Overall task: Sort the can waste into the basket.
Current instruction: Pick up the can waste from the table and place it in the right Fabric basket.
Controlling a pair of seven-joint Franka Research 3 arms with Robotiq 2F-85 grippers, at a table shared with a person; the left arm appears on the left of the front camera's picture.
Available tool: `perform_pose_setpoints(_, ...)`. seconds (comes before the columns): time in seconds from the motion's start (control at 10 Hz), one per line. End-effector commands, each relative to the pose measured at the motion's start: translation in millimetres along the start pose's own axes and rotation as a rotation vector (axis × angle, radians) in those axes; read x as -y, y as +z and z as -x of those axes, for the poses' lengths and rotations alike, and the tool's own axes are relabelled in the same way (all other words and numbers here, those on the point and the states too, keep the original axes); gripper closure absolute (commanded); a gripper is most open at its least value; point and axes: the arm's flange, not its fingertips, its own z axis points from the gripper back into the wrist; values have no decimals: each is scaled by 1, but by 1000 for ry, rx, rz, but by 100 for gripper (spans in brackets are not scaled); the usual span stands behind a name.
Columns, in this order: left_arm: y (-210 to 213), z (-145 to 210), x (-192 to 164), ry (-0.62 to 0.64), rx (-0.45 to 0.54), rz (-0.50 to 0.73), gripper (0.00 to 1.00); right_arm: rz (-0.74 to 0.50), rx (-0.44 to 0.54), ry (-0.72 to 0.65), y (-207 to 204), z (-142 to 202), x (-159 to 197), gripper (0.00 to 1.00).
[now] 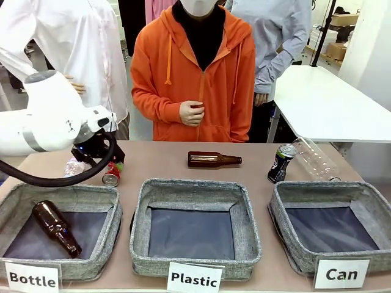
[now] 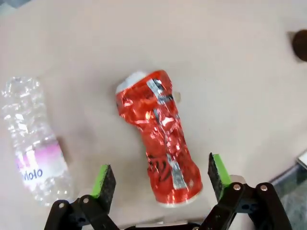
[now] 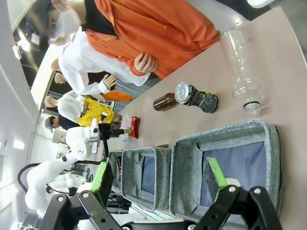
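A crushed red can (image 2: 158, 143) lies on its side on the table, and my left gripper (image 2: 160, 176) hangs open just above it, green pads (image 2: 104, 181) on either side of its lower end without touching. From the front, that gripper (image 1: 112, 165) sits right over the red can (image 1: 111, 176) at the table's left. The black-and-blue can (image 1: 281, 163) stands tilted at the right, behind the grey basket labelled "Can" (image 1: 333, 190). My right gripper (image 3: 159, 175) is open and empty, held off to the right of the Can basket (image 3: 230, 130), with the black-and-blue can (image 3: 194, 97) beyond it.
A small clear plastic bottle (image 2: 33, 148) lies close beside the red can. A brown bottle (image 1: 211, 160) lies mid-table and a large clear bottle (image 1: 314, 157) at the right. The "Bottle" basket (image 1: 18, 198) holds another brown bottle (image 1: 56, 227); the "Plastic" basket (image 1: 195, 186) stands between. A person in orange (image 1: 195, 79) stands across the table.
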Motion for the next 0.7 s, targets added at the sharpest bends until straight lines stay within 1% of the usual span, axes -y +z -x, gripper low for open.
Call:
perform_pose_setpoints(0.0,-13,-12,10,25,-12,-53,0,-23,18,26,0,-2,1,0)
perform_pose_setpoints(0.2,-19,-14,11,28,-8,-53,0,-23,18,26,0,-2,1,0)
perform_pose_setpoints(0.3,-21,-15,10,32,-20,-63,60,-23,18,26,0,-2,1,0)
perform_pose_setpoints(0.4,-21,-15,11,37,-22,-60,60,-23,18,26,0,-2,1,0)
perform_pose_setpoints(0.5,-23,-17,10,41,-35,-71,100,-23,18,26,0,-2,1,0)
perform_pose_setpoints(0.6,-23,-18,9,45,-48,-75,65,-23,18,26,0,-2,1,0)
